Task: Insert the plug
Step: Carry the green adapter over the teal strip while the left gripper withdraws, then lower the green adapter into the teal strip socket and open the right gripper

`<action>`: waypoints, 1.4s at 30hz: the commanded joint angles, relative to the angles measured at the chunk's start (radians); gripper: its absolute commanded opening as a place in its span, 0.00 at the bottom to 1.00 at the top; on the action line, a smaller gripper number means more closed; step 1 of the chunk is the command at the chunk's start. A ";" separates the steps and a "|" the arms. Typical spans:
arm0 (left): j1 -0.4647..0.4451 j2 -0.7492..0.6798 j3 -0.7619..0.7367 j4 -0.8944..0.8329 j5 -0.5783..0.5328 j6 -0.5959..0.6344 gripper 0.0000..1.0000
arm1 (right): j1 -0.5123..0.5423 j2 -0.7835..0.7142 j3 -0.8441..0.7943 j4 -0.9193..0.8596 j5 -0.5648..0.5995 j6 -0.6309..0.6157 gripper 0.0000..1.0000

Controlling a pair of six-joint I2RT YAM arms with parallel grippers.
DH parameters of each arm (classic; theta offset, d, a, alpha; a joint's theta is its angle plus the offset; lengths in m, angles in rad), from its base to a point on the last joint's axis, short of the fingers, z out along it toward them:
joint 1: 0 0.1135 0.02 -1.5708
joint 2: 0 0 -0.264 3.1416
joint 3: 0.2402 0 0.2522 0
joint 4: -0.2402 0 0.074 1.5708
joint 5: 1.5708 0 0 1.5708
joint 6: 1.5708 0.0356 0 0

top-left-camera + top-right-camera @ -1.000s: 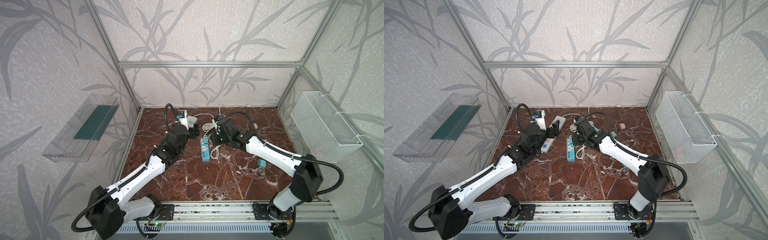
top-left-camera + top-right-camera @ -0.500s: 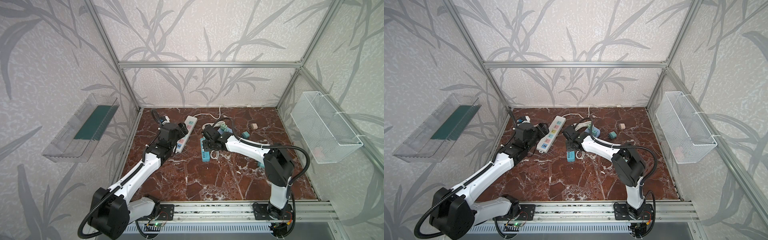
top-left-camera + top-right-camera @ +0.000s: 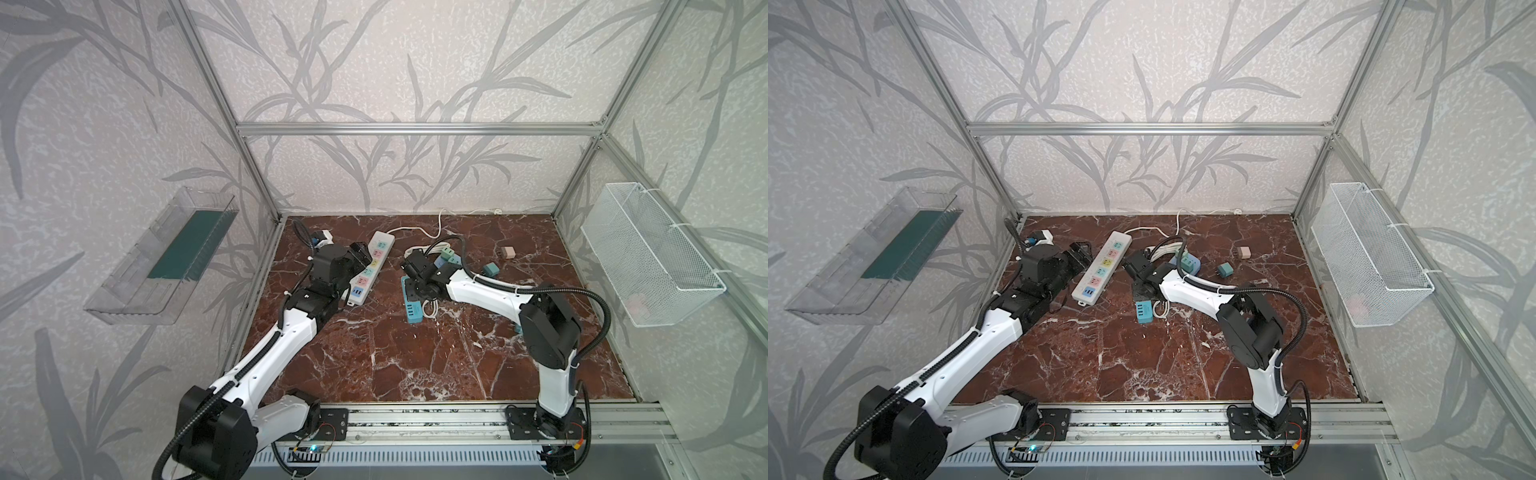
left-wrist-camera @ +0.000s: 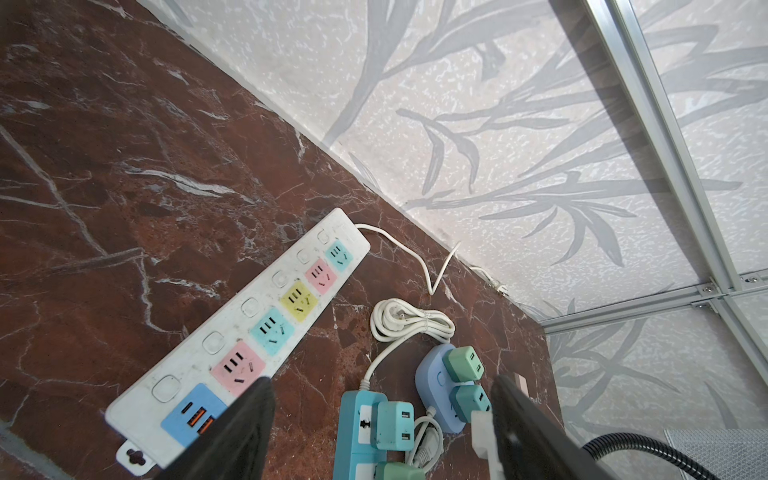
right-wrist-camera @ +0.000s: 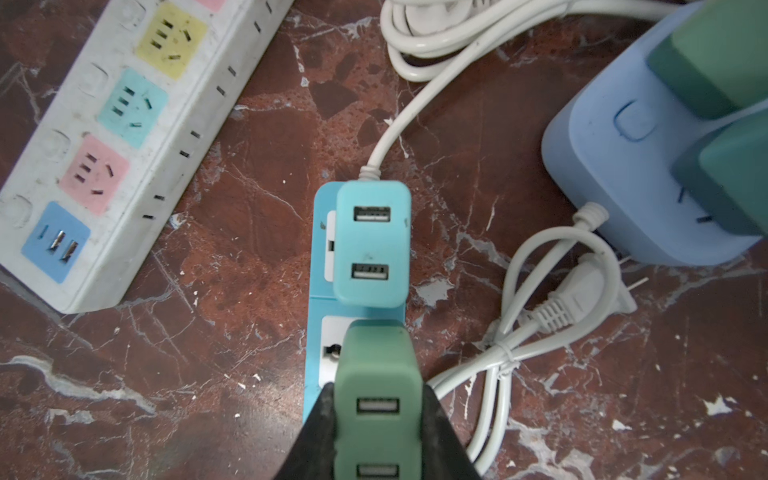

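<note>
Pinching one green plug (image 5: pixel 376 361) in its jaws, the right gripper (image 5: pixel 376 390) holds it on the teal strip (image 5: pixel 322 305) beside one teal plug (image 5: pixel 372 245). The left gripper (image 4: pixel 382 380), jaws spread, hangs near the white strip (image 4: pixel 232 328); two darker plugs (image 4: pixel 461 363) sit in the lavender strip (image 4: pixel 428 370).

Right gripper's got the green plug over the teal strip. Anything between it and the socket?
Nothing visible. The right gripper holds the green plug directly over the teal strip's free socket. The light teal charger fills the neighbouring socket, close beside but not across it. The prongs are hidden.
</note>
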 commanded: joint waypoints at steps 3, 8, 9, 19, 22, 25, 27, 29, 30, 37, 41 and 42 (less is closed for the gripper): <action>0.011 -0.020 -0.016 0.018 -0.001 -0.017 0.82 | 0.019 0.038 0.026 -0.066 0.061 0.025 0.00; 0.013 -0.020 -0.019 0.017 -0.003 -0.017 0.82 | 0.036 0.079 0.034 -0.081 0.110 0.060 0.00; 0.014 -0.020 -0.019 0.018 -0.003 -0.018 0.82 | 0.035 0.096 0.038 -0.088 0.114 0.067 0.00; 0.022 -0.019 -0.020 0.014 -0.014 -0.018 0.81 | 0.032 0.198 0.044 -0.118 0.123 0.114 0.00; 0.024 -0.015 -0.020 0.014 -0.011 -0.020 0.81 | 0.010 0.209 0.066 -0.104 0.141 0.107 0.00; 0.026 -0.012 -0.023 0.015 -0.015 -0.018 0.81 | -0.040 0.237 0.127 -0.101 0.129 0.092 0.00; 0.028 -0.008 -0.024 0.016 -0.021 -0.015 0.81 | -0.070 0.270 0.191 -0.115 0.129 0.077 0.00; 0.030 -0.002 -0.024 0.015 -0.023 -0.014 0.81 | -0.103 0.302 0.255 -0.130 0.090 0.059 0.00; 0.032 0.001 -0.024 0.015 -0.023 -0.015 0.81 | -0.115 0.315 0.279 -0.133 0.080 0.054 0.00; 0.046 0.009 -0.024 0.020 -0.006 -0.024 0.81 | -0.156 0.362 0.387 -0.139 0.044 -0.014 0.11; 0.055 0.017 -0.021 0.022 0.011 -0.030 0.81 | -0.158 0.338 0.425 -0.161 -0.023 -0.037 0.40; 0.057 0.017 -0.020 0.022 0.015 -0.034 0.81 | -0.158 0.317 0.416 -0.148 -0.036 -0.040 0.43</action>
